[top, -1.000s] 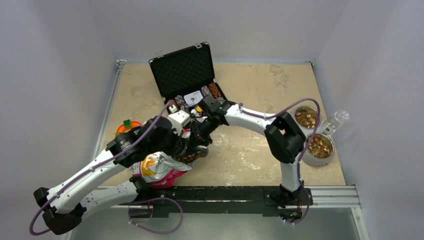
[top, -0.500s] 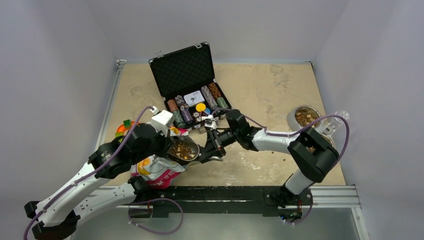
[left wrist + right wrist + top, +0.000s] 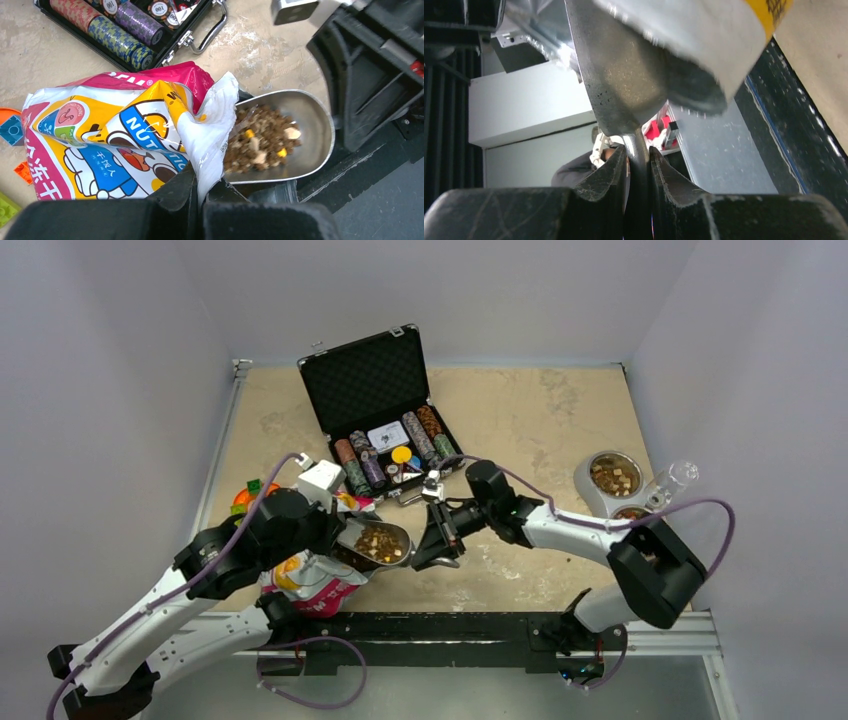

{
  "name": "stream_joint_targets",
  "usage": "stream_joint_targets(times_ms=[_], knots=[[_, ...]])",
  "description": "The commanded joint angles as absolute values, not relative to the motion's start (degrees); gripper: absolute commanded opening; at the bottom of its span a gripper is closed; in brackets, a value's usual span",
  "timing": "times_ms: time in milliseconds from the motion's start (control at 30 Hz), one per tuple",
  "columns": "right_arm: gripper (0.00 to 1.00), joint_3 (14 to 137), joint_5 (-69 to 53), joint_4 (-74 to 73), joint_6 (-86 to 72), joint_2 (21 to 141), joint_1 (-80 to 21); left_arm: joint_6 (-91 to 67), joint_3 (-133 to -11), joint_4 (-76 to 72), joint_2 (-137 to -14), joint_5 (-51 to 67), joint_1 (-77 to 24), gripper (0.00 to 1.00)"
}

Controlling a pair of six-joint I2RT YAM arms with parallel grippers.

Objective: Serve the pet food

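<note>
**Top view:** R arm [image 3: 585, 532] reaches left over the tan table [image 3: 520, 420]. R gripper [image 3: 428, 548] clamps the handle of a metal scoop [image 3: 402, 536]. The scoop sits about level, loaded w/ brown kibble [image 3: 375, 541], right at the mouth of a printed bag [image 3: 318, 588]. L arm [image 3: 230, 560] bends over the bag, its fingers hidden from here. Behind stands an open black case [image 3: 365, 380] w/ rows of poker chips [image 3: 390, 455]. At far right is a twin bowl [image 3: 586, 488] w/ kibble in the far cup. The near cup is mostly under the R arm's elbow.

**L wrist view:** This shows what the top view hides. L gripper [image 3: 200, 192] has its fingers pressed together on the bag's white torn edge. The scoop's bowl end tucks just under that edge, and the kibble has a few pale and yellow bits mixed in. The black body of the R gripper fills the upper right.

**R wrist view:** Only the scoop's grey underside shows, seen from below, w/ its thin handle pinched between both fingers. The kibble is out of sight here.

**Vs earlier:** 1 s ago the R gripper came at the bag from the case side, and the R elbow stood left of the bowls w/ both cups showing. Half a sec ago the scoop sat slightly further left. Now the R elbow has swung to the near right, over the near cup.
</note>
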State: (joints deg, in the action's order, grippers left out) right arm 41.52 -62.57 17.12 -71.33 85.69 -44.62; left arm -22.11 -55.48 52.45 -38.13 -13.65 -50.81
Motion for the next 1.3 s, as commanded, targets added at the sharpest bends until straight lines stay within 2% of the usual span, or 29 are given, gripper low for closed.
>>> stream_joint_targets(times_ms=[0, 133, 233, 367, 533, 667, 733, 767, 833, 933, 967, 1000, 1133, 1267], knots=[[0.00, 40.62, -65.05, 7.07, -59.91, 77.71, -42.23, -22.09, -55.56, 47.28, -35.64, -12.91, -51.33, 0.00], [0.00, 43.94, -62.20, -10.01, -53.07, 77.02, -40.88, -21.49, -55.39, 45.14, -37.20, -8.38, -51.30, 0.00], [0.00, 51.82, -56.80, -29.82, -45.24, 79.48, -40.86, -19.95, -55.74, 43.34, -39.58, -2.18, -51.34, 0.00], [0.00, 61.14, -51.06, -45.85, -42.87, 84.93, -41.25, -18.28, -55.57, 40.75, -42.44, 5.96, -51.33, 0.00], [0.00, 78.02, -42.82, -57.39, -43.77, 98.82, -44.37, -17.93, -55.18, 38.42, -45.38, 12.06, -51.39, 0.00], [0.00, 99.62, -35.02, -59.38, -47.15, 118.28, -48.66, -17.46, -55.85, 37.50, -47.32, 13.69, -51.33, 0.00], [0.00, 112.30, -36.06, -58.30, -48.02, 127.80, -50.86, -17.34, -56.57, 37.67, -48.04, 13.16, -51.35, 0.00], [0.00, 115.36, -37.85, -54.29, -48.82, 129.77, -51.53, -17.66, -56.97, 37.95, -48.19, 12.03, -51.33, 0.00], [0.00, 111.13, -41.33, -41.58, -51.45, 126.67, -51.66, -18.13, -57.76, 39.43, -47.94, 10.68, -51.36, 0.00], [0.00, 92.26, -54.08, -14.23, -55.80, 114.61, -48.89, -17.93, -57.25, 41.54, -45.31, 7.47, -51.33, 0.00], [0.00, 82.78, -59.38, -3.70, -59.39, 110.90, -47.92, -18.00, -56.54, 41.72, -43.97, 6.35, -51.33, 0.00], [0.00, 78.26, -63.60, 9.06, -63.88, 107.64, -47.27, -18.12, -55.69, 41.47, -42.51, 5.02, -51.34, 0.00], [0.00, 61.35, -68.68, 38.24, -78.67, 100.47, -46.23, -20.30, -52.35, 39.63, -37.16, -1.80, -51.36, 0.00], [0.00, 51.48, -66.42, 72.43, -98.38, 101.69, -46.32, -22.16, -52.46, 40.87, -34.73, -9.23, -51.33, 0.00]])
